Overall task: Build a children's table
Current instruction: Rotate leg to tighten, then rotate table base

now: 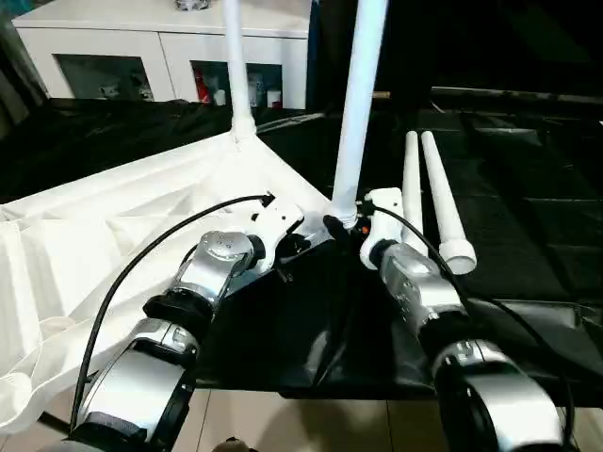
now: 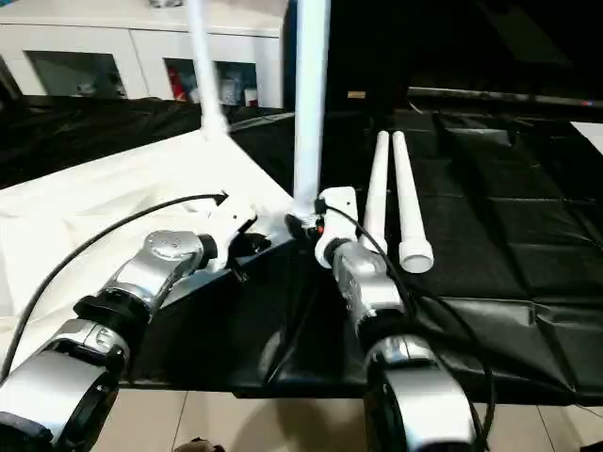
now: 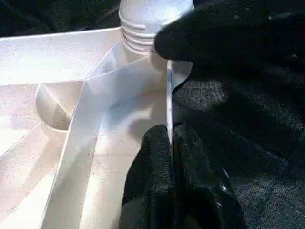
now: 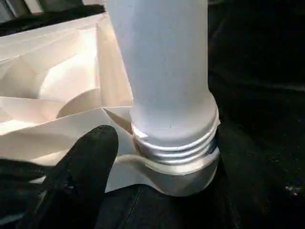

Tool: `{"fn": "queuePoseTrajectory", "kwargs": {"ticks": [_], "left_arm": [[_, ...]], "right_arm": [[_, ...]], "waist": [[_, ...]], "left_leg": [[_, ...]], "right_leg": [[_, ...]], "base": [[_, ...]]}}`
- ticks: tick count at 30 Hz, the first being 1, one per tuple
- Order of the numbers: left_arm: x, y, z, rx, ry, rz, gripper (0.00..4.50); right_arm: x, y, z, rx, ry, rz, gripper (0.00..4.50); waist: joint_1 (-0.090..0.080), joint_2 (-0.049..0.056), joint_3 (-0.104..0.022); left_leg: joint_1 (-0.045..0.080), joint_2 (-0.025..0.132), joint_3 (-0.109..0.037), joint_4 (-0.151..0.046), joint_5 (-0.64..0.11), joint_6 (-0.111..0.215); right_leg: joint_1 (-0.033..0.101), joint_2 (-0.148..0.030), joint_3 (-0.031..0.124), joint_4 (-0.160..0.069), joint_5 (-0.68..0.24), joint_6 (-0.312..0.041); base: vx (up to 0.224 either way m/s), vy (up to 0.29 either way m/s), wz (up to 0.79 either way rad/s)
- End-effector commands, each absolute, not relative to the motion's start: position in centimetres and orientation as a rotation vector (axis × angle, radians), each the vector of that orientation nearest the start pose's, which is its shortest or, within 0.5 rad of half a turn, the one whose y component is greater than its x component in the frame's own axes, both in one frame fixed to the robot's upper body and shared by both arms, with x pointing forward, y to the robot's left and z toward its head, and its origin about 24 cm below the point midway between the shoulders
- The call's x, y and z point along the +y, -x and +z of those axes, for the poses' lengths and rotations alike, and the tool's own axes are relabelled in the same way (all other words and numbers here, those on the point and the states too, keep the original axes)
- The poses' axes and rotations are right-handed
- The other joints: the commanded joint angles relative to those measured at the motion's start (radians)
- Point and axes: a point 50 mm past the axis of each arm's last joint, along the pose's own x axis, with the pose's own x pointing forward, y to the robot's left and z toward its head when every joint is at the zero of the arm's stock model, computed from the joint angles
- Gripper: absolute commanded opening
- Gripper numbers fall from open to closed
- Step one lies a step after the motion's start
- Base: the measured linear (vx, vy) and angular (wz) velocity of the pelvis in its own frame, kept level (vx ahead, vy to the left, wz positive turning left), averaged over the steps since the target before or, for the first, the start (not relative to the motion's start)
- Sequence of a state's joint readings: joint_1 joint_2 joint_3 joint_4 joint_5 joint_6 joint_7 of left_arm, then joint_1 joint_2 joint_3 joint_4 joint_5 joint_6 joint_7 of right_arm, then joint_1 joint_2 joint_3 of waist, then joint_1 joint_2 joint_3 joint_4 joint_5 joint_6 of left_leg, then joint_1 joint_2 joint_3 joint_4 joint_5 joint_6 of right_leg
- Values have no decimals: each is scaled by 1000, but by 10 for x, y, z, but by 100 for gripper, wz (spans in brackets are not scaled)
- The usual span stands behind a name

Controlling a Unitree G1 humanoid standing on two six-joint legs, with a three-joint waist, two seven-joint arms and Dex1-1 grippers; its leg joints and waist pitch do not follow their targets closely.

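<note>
Left claw (image 3: 171, 143) pinches the tabletop (image 1: 113, 217) rim shut; our right claw (image 1: 350, 229) gapes around the light, slick leg (image 1: 358, 113): grip its threaded base.

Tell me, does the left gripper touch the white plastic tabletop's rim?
Touching. The left wrist view shows the left gripper pinched shut on the white plastic tabletop rim.

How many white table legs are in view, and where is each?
4. One leg stands in the tabletop's far corner, one in the near corner by the grippers, two lie side by side on the black surface.
</note>
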State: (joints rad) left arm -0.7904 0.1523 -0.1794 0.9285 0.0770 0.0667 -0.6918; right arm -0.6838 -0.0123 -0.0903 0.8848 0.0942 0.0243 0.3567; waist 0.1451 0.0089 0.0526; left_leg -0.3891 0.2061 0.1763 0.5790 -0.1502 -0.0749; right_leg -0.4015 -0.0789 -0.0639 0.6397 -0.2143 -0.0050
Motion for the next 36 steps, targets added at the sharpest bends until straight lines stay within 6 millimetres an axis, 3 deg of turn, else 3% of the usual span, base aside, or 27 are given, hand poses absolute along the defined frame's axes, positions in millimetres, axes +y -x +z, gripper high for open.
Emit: {"fn": "queuePoseTrajectory", "kwargs": {"ticks": [1, 3, 4, 7, 8, 10, 12, 13, 15, 16, 18, 19, 20, 21, 22, 23, 25, 26, 27, 28, 31, 32, 33, 35, 36], "left_arm": [[79, -365, 75, 177, -232, -894, 28], [83, -368, 82, 151, -225, -879, 28], [89, -370, 87, 130, -233, -849, 48], [112, -380, 103, 81, -267, -704, 69], [119, -382, 107, 75, -274, -665, 75], [137, -385, 114, 69, -334, -578, 106], [167, -387, 124, 82, -386, -434, 113], [186, -385, 128, 99, -414, -360, 113], [214, -379, 135, 126, -476, -262, 135], [215, -378, 135, 128, -480, -258, 155], [249, -362, 137, 197, -534, -160, 155], [258, -356, 137, 220, -547, -132, 157], [274, -344, 138, 261, -572, -80, 168], [285, -334, 138, 298, -588, -39, 196], [285, -334, 138, 298, -588, -39, 196], [290, -328, 138, 319, -595, -17, 196], [306, -311, 130, 396, -619, 40, 214], [314, -303, 124, 441, -644, 68, 231], [320, -297, 121, 469, -661, 86, 240], [320, -297, 121, 469, -661, 86, 240], [331, -286, 111, 529, -691, 120, 267], [331, -285, 107, 538, -678, 101, 244], [332, -286, 101, 551, -674, 78, 218], [330, -286, 95, 564, -659, 45, 225], [329, -287, 92, 565, -649, 31, 215]], "right_arm": [[-88, -357, 56, 175, -90, 540, 360], [-92, -351, 57, 166, -83, 554, 360], [-93, -346, 56, 169, -71, 570, 363], [-93, -337, 52, 182, -33, 613, 363], [-93, -335, 51, 188, -35, 617, 363], [-92, -334, 49, 202, -49, 615, 363], [-91, -331, 46, 218, -45, 628, 363], [-90, -330, 45, 228, -36, 633, 363], [-90, -328, 44, 248, -23, 631, 363], [-90, -328, 43, 249, -23, 631, 363], [-89, -325, 41, 277, -7, 630, 363], [-89, -325, 39, 288, -5, 626, 363], [-89, -324, 37, 307, -1, 620, 363], [-88, -324, 34, 321, 4, 613, 363], [-88, -324, 34, 321, 4, 613, 363], [-88, -324, 33, 328, 7, 610, 363], [-84, -326, 31, 343, 10, 608, 363], [-80, -328, 30, 350, 11, 607, 363], [-78, -329, 30, 354, 12, 607, 363], [-78, -329, 30, 354, 12, 607, 363], [-71, -332, 31, 365, -16, 593, 345], [-69, -334, 31, 366, -26, 593, 326], [-66, -335, 31, 366, -33, 597, 323], [-63, -337, 32, 367, -38, 599, 312], [-62, -338, 32, 368, -39, 599, 285]], "waist": [[1, -11, -75], [2, -10, -75], [6, -4, -79], [-1, -10, -77], [-4, -14, -75], [-6, -12, -72], [-7, -10, -71], [-10, -12, -71], [-14, -6, -69], [-14, -8, -69], [-11, -6, -70], [-6, -12, -70], [-8, -15, -71], [-5, -12, -69], [-5, -22, -67], [-3, -15, -66], [-1, -24, -60], [0, -22, -62], [-2, -29, -59], [-1, -27, -59], [6, -37, -58], [5, -35, -59], [6, -42, -60], [9, -39, -60], [9, -41, -61]], "left_leg": [[19, 22, -6, -57, -158, 48], [16, 21, -7, -56, -144, 58], [21, 25, -8, -55, -144, 56], [13, 24, -11, -57, -141, 56], [14, 24, -11, -59, -151, 54], [16, 24, -11, -61, -171, 42], [19, 26, -12, -64, -187, 23], [21, 30, -12, -67, -195, 12], [23, 28, -12, -67, -193, 2], [24, 29, -12, -67, -190, -1], [24, 30, -11, -68, -172, -3], [23, 30, -11, -68, -160, -2], [25, 31, -9, -68, -156, -4], [24, 31, -10, -70, -161, -7], [26, 30, -7, -73, -170, -9], [31, 31, -9, -74, -190, -26], [29, 30, -10, -81, -219, -36], [30, 31, -12, -80, -228, -43], [28, 29, -12, -84, -246, -46], [33, 29, -13, -85, -273, -53], [33, 28, -15, -88, -288, -59], [35, 28, -16, -88, -296, -65], [36, 28, -15, -88, -295, -66], [36, 26, -17, -89, -299, -74], [36, 26, -16, -89, -298, -76]], "right_leg": [[56, -67, 44, -74, 14, -201], [57, -66, 43, -72, 38, -204], [54, -69, 43, -70, 54, -215], [59, -65, 38, -65, 103, -212], [59, -68, 38, -66, 76, -212], [56, -68, 40, -72, 18, -200], [53, -66, 41, -72, -24, -184], [51, -65, 40, -72, -36, -181], [46, -64, 41, -73, -43, -182], [46, -63, 41, -71, -39, -182], [43, -62, 41, -68, -17, -181], [44, -64, 40, -65, -7, -184], [43, -63, 40, -64, -2, -186], [40, -64, 40, -64, -16, -185], [39, -61, 40, -68, -28, -184], [35, -61, 41, -69, -38, -183], [34, -60, 41, -73, -59, -183], [34, -63, 41, -71, -60, -183], [34, -61, 41, -74, -75, -178], [31, -62, 43, -77, -97, -172], [31, -63, 44, -77, -105, -162], [29, -63, 44, -77, -104, -164], [31, -62, 44, -77, -100, -165], [30, -63, 44, -75, -88, -164], [31, -63, 44, -74, -81, -164]], "base": [[0, 0, 0], [0, 0, 0], [0, 0, 0], [0, 0, 0], [0, 0, 0], [0, 0, 0], [0, 0, 0], [0, 0, 0], [0, 0, 0], [0, 0, 0], [0, 0, 0], [0, 0, 0], [0, 0, 0], [0, 0, 0], [0, 0, 0], [0, 0, 0], [0, 0, 0], [0, 0, 0], [0, 0, 0], [0, 0, 0], [0, 0, 0], [0, 0, 0], [0, 0, 0], [0, 0, 0], [0, 0, 0]]}}
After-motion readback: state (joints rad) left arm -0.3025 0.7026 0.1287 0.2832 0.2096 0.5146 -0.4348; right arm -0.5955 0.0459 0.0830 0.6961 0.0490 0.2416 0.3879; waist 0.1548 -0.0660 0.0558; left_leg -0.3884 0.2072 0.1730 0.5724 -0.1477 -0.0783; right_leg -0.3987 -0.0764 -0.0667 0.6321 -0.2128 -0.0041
